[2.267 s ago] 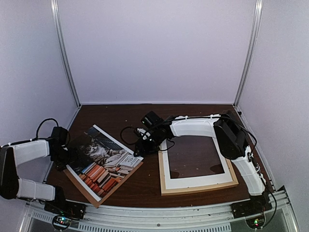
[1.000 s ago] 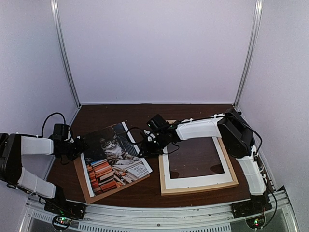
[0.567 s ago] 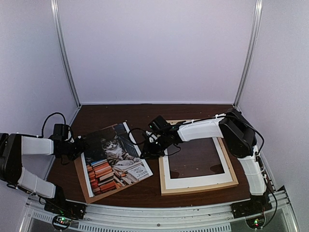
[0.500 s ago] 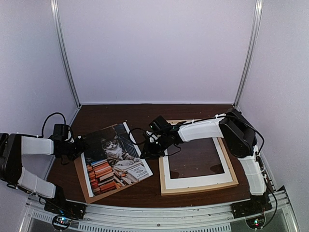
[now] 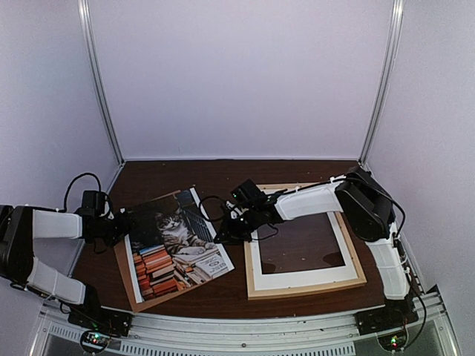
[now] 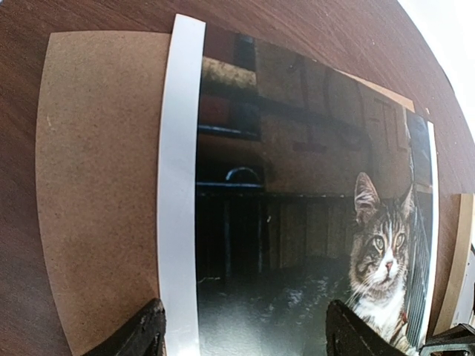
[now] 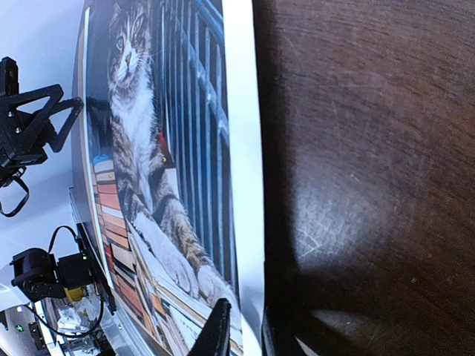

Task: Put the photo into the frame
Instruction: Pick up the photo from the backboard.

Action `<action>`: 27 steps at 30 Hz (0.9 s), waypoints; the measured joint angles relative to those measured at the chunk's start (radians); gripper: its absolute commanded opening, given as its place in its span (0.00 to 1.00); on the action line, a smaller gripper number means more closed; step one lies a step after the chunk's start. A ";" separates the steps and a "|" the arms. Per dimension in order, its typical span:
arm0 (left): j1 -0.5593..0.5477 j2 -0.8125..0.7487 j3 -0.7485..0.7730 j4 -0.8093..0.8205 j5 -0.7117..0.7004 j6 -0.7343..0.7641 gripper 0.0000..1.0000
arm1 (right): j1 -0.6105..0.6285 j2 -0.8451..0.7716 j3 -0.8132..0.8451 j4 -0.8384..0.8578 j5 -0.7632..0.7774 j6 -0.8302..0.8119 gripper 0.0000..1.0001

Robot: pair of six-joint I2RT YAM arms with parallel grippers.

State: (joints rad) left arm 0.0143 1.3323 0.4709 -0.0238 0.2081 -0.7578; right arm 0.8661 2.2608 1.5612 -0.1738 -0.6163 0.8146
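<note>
**The photo (image 5: 174,241) lay on the backing board (image 5: 125,271), left of the frame (image 5: 306,289)**

The print lay face up and askew on the brown board, with the cat and the stacked books showing. Both rested on the dark table (image 5: 223,174). The print's right side came near the frame's left rail but was not inside it. The frame lay flat on the right, with a white mat (image 5: 300,279) inside its wood rails.

The left gripper (image 6: 245,340) sat at the photo's left edge. Its fingers (image 6: 145,335) were wide apart over the white border and the picture, clamping nothing.

The right gripper (image 7: 245,334) was low at the photo's right edge. Its fingers (image 7: 217,331) stood close together, and the white border ran into the narrow gap between them. Whether they pinched the paper could not be told.
</note>
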 measured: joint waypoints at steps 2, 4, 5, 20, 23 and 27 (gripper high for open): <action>0.000 0.000 0.000 0.000 0.000 0.000 0.75 | 0.000 0.000 -0.002 0.011 -0.008 0.006 0.14; 0.000 -0.001 -0.001 0.000 0.001 0.000 0.75 | 0.000 0.000 -0.002 0.019 -0.014 0.010 0.12; 0.000 -0.001 -0.002 0.000 0.001 0.000 0.75 | 0.000 0.000 -0.002 0.023 -0.016 0.012 0.10; -0.002 -0.045 -0.012 -0.033 0.062 -0.001 0.91 | -0.020 -0.062 -0.002 0.010 -0.036 0.000 0.00; -0.003 -0.059 -0.018 -0.031 0.093 -0.002 0.93 | -0.040 -0.128 -0.002 -0.002 -0.035 -0.015 0.00; -0.015 -0.064 -0.022 -0.018 0.129 -0.004 0.93 | -0.070 -0.211 -0.002 -0.002 -0.035 -0.034 0.00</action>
State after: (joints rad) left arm -0.0010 1.2678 0.4488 -0.0418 0.3367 -0.7620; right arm 0.7959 2.0499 1.5597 -0.1757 -0.6514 0.7807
